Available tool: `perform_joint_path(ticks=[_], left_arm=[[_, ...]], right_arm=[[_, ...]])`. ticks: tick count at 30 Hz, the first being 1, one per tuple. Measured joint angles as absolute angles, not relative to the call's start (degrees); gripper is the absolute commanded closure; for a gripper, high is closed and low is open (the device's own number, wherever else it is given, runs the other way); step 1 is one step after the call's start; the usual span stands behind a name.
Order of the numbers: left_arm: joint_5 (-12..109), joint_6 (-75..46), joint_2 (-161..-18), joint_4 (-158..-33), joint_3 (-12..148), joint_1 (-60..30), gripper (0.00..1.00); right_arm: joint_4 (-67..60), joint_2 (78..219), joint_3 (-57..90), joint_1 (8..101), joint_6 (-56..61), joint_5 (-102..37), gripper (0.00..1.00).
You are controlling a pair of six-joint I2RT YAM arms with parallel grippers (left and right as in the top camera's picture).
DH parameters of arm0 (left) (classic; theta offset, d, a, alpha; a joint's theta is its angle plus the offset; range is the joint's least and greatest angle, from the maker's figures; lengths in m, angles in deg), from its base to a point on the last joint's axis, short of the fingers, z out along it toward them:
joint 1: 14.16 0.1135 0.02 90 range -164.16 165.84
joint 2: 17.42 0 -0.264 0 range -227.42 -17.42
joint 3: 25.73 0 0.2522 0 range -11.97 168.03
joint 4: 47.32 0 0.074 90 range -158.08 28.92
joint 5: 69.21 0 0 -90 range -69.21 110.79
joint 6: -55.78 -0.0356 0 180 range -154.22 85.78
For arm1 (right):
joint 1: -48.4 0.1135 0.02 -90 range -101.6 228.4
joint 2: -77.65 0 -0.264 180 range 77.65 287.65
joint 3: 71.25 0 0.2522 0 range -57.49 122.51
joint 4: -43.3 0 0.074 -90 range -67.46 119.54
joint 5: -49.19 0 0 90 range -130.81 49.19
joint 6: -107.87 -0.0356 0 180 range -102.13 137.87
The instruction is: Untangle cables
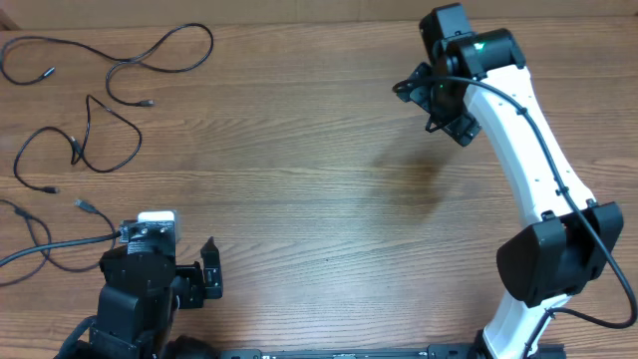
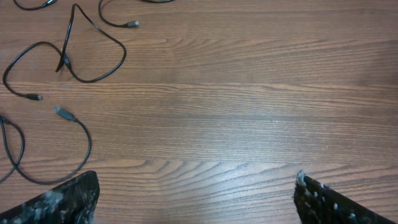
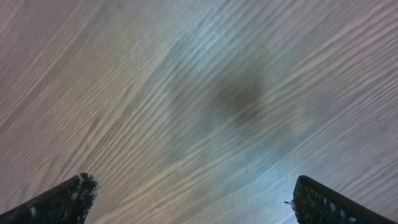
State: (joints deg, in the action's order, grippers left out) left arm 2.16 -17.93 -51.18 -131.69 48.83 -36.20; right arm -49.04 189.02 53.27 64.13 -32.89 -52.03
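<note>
1. Wood table [image 1: 319, 199], brown and grained, fills all three of my views.
2. My right arm [image 1: 518, 140], white with black joints, reaches from the near right edge toward the far side of the table.
3. My left arm [image 1: 140, 294], all black, sits folded at the near left corner.
4. The cables [image 1: 77, 150] lie as separate loose black strands over the far left part of the table. They are not bunched in a knot and are well apart from the right arm. One winds along the far edge, and one makes a pinched loop [image 2: 64, 60] nearer the middle. A third curls at the left edge beside the left arm.
5. The right gripper [image 3: 193, 193] hangs over bare boards with a dark smudge on them. Its jaws are spread wide, with nothing between them and nothing touching either finger.
6. The left gripper [image 2: 198, 180] is also spread wide and empty, with only table between its jaws.
7. The third strand looks close to the left gripper's left finger [image 2: 68, 199], but lies well below it and does not touch.
8. A small plug [image 2: 62, 113] ends that strand, lying between the loop and the left gripper.
</note>
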Motion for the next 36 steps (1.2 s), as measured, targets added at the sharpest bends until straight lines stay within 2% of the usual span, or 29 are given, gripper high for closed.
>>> perform_joint_path(ticks=[11, 24, 28, 36], left_arm=[[2.18, -17.93, -51.18, -131.80, 48.83, -36.20, 0.00], [2.16, -17.93, -51.18, -131.80, 48.83, -36.20, 0.00], [2.16, -17.93, -51.18, -131.80, 48.83, -36.20, 0.00], [2.18, -17.93, -51.18, -131.80, 48.83, -36.20, 0.00]], right_arm=[[-45.39, 182.20, 53.00, 71.19, -26.86, -65.52, 0.00], [-45.24, 170.40, 50.40, 67.86, -17.86, -68.14, 0.00], [-40.32, 164.65, 40.96, 66.07, -17.33, -67.68, 0.00], [-12.78, 147.89, 11.67, 64.06, -13.86, -62.39, 0.00]])
